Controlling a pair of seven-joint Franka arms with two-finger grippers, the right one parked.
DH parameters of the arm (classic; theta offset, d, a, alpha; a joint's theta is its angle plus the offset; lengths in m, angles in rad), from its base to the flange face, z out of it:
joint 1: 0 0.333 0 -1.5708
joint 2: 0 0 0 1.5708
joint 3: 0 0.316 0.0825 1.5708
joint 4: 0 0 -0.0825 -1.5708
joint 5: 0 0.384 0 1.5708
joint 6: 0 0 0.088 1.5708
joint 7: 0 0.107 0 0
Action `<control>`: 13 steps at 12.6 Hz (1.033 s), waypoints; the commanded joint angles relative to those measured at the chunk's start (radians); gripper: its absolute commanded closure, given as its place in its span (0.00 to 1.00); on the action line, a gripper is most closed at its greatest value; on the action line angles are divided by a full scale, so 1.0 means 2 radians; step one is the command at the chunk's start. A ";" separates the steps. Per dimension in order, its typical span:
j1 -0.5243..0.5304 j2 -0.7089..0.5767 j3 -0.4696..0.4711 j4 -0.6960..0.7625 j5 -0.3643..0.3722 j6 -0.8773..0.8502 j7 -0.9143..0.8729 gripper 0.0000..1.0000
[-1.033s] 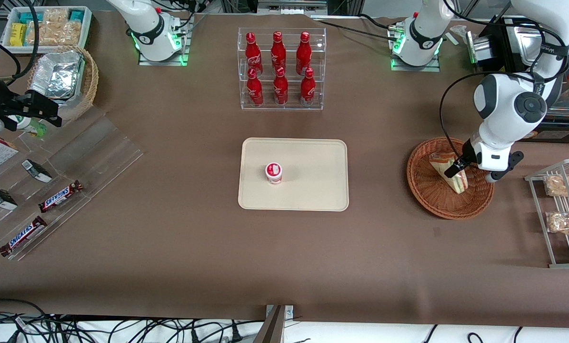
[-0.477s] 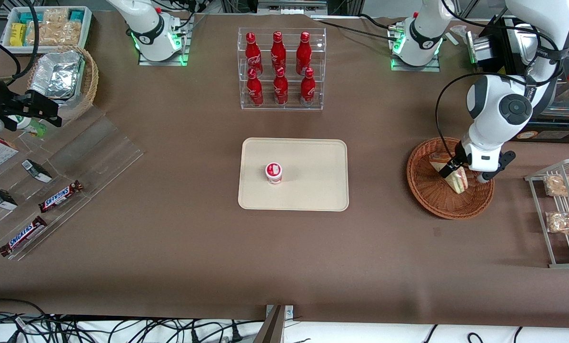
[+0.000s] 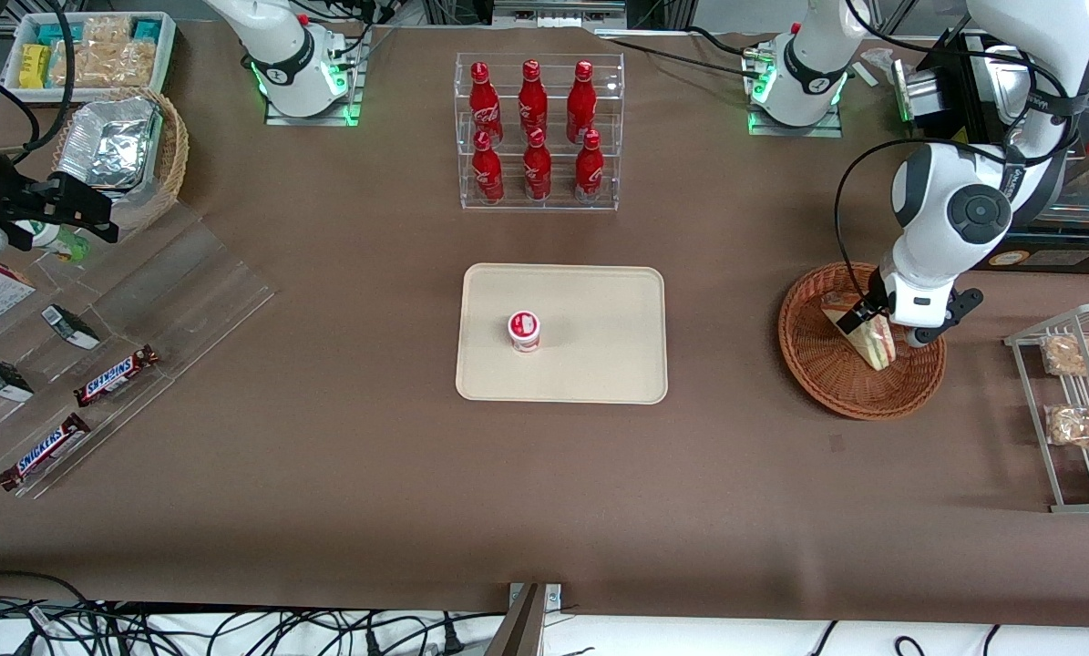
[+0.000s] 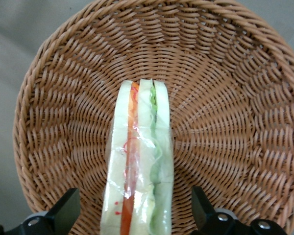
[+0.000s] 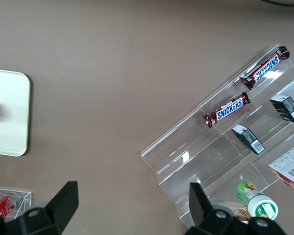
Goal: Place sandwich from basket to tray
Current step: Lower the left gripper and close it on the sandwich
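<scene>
The sandwich (image 4: 139, 161) runs out of the left wrist view between the open jaws of the gripper (image 4: 136, 220), so its near end is cut off, and so is the basket (image 4: 225, 63) rim outside each jaw. In the front view the arm covers the sandwich's (image 3: 875, 342) upper end and part of the basket (image 3: 827, 364).

Robotics lab bench dressed as a shop counter. Two arm bases (image 3: 303, 68) bolted to a brown-covered table (image 3: 344, 456); loose cables (image 3: 189, 629) along its near edge. Retail props: acrylic rack of red bottles (image 3: 537, 132), stepped acrylic display (image 3: 97, 337) holding Snickers bars (image 3: 116, 375), wire rack of bagged snacks (image 3: 1077, 410).
</scene>
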State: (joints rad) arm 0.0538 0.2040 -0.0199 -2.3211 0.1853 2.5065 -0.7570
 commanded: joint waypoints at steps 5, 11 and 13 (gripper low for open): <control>0.001 0.001 -0.001 0.015 0.009 -0.012 -0.016 0.55; -0.002 -0.005 -0.016 0.055 0.006 -0.067 -0.019 0.58; -0.001 -0.008 -0.031 0.090 0.005 -0.125 -0.016 0.58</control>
State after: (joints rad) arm 0.0517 0.2024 -0.0565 -2.2098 0.1865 2.3644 -0.7798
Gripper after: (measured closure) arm 0.581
